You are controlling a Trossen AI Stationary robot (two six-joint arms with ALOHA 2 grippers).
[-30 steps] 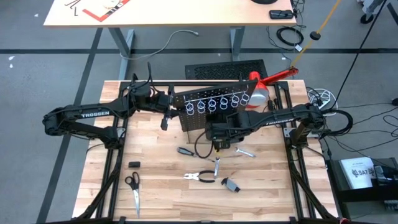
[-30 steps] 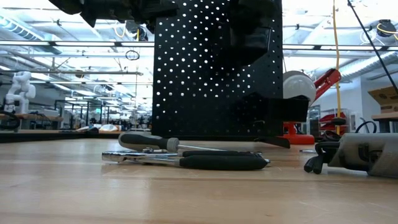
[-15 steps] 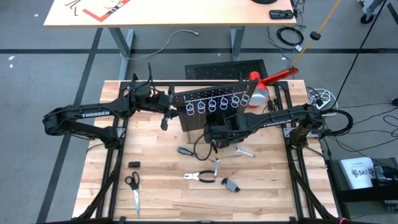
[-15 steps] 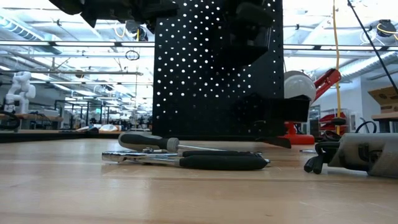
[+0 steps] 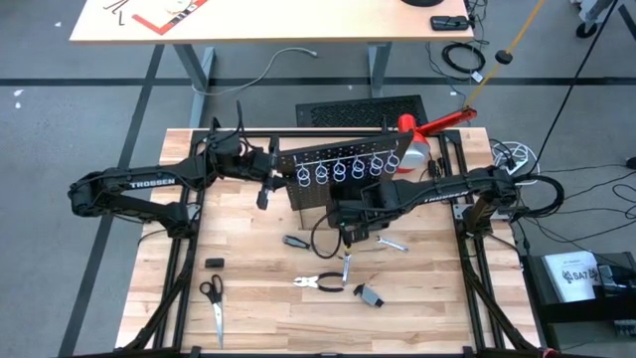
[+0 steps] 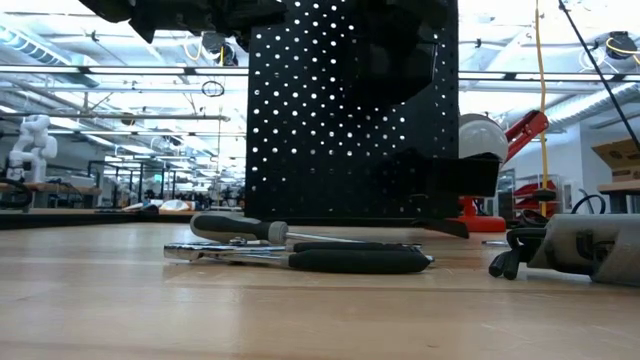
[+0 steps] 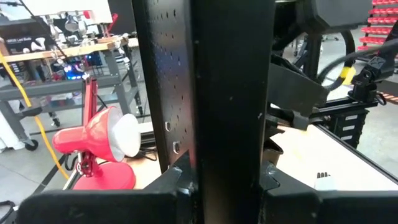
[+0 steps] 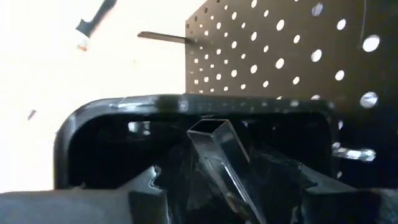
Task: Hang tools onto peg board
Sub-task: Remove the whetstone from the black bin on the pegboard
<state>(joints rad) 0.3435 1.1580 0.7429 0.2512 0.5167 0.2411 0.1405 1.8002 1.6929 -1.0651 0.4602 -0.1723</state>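
Observation:
The peg board (image 5: 333,184) stands upright at the table's middle, a row of silver rings (image 5: 348,167) along its top and a black bin (image 8: 186,103) on its near face. My left gripper (image 5: 270,171) is shut on the board's left edge. My right gripper (image 5: 353,221) hovers at the bin, part open around a grey square metal tube (image 8: 217,149). On the wood nearer the front lie a dark-handled screwdriver (image 5: 295,241), dark-handled pliers (image 5: 320,283), two thin silver wrenches (image 5: 393,244) (image 5: 346,267) and a small grey piece (image 5: 370,295). My left gripper pinches the board's upright left edge (image 7: 227,124) between its two fingers (image 7: 180,182), coming nearly level from the table's left. The board stands upright on the table. My right gripper's two fingers stand open on either side of the square tube, slanting down from the near side. The tube's open free end (image 8: 208,128) points up out of the bin, clear of the table; I cannot tell whether it touches the bin.
A red lamp (image 5: 417,134) stands behind the board's right end, and a flat black slotted panel (image 5: 358,109) lies beyond the far edge. Scissors (image 5: 212,298) and a small black block (image 5: 215,263) lie at the near left. Cables sit by the right edge (image 5: 512,154).
My right gripper has rolled a little about its own axis over the bin, staying in place with the tube not yet held. My left gripper keeps its hold on the board's edge.

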